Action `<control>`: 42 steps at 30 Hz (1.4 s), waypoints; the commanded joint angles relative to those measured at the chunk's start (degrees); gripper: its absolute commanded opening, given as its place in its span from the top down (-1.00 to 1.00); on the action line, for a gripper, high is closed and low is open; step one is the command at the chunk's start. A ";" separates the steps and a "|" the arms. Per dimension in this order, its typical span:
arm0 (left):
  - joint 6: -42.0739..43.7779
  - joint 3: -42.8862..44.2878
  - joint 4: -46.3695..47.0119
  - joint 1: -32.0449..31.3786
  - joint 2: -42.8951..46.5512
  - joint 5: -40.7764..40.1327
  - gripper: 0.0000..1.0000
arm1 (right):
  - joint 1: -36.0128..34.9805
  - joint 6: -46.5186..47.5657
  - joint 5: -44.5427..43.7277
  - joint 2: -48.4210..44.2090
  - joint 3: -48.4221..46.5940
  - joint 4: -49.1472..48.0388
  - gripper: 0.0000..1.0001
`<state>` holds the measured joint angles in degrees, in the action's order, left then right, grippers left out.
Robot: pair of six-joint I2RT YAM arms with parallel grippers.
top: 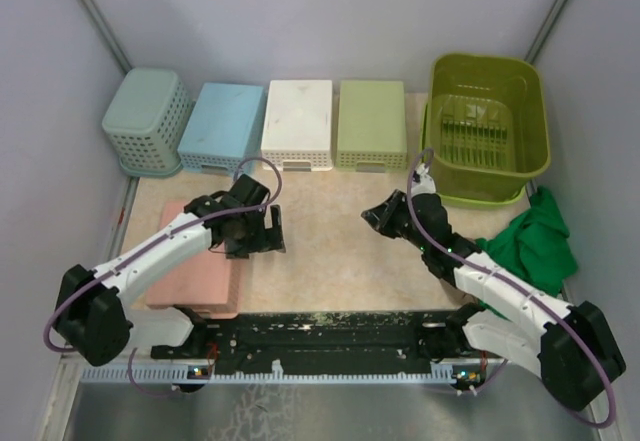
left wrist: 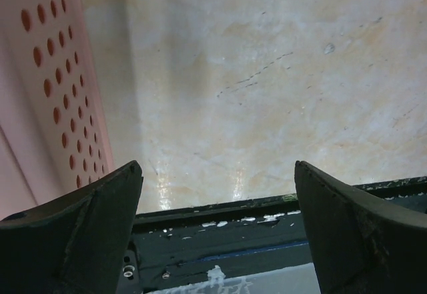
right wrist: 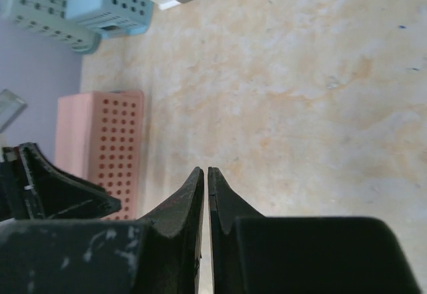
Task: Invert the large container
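The large container (top: pixel 490 126), a lime-green rounded-rectangular plastic tub with solid walls and a rolled rim, stands mouth-up beyond the right gripper (top: pixel 372 218) and off to its right side, clear of its fingers; dark slats show down inside it. At the far left, well beyond the left gripper (top: pixel 255 231), a teal perforated plastic basket (top: pixel 147 121) starts a row along the back wall. After it come a light-blue rectangular plastic basket (top: pixel 222 126), a white perforated plastic basket (top: pixel 297 123) and a pale-green rectangular plastic basket (top: pixel 372 124), each with a flat solid face up. The left gripper hangs over the beige mottled table top (top: pixel 330 251) with its jaws spread wide and nothing between them; its wrist view shows only bare table between its fingers (left wrist: pixel 87 234). Just to that gripper's left lies a pink perforated plastic basket (top: pixel 195 271), partly under the arm. The right gripper, across a stretch of bare table from the left one, has its jaws pressed together on nothing. A crumpled dark-green cloth (top: pixel 535 241) lies to the right gripper's right, beside its arm and just in front of the large container.
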<state>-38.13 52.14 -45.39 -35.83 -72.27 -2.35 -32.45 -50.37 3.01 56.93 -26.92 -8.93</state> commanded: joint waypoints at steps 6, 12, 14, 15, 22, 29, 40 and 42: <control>3.39 -5.62 1.29 18.88 1.17 -0.27 -1.00 | 0.44 5.92 -6.76 -0.90 -1.75 7.78 0.89; 9.80 2.23 5.25 30.22 -5.16 -3.74 -1.00 | 0.45 6.43 -6.54 -1.48 -2.94 9.50 0.92; 11.07 5.99 3.40 30.30 -7.08 -4.41 -1.00 | 0.45 7.02 -7.89 -3.09 -3.06 11.16 0.93; 11.52 7.03 2.85 30.29 -7.32 -4.94 -1.00 | 0.45 7.16 -8.79 -4.09 -2.93 12.11 0.92; 14.01 11.54 1.51 22.21 -4.45 -3.25 -1.00 | 0.41 17.01 -20.21 -9.89 -10.20 21.19 0.86; 7.25 17.80 4.42 3.23 -9.48 -0.32 -1.00 | 1.92 35.10 -32.46 -3.22 -30.87 28.94 0.22; 4.28 10.50 21.90 -7.14 -11.05 15.12 -1.00 | 20.67 36.78 -13.25 20.99 -56.46 38.40 -0.42; 3.79 10.21 22.37 -7.84 -11.10 15.13 -1.00 | 21.28 37.51 -12.94 25.62 -60.55 39.39 -0.45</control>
<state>-32.53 63.20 -30.33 -42.02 -85.36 7.60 -12.01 -15.42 -15.11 75.81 -80.03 27.05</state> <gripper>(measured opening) 0.998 0.713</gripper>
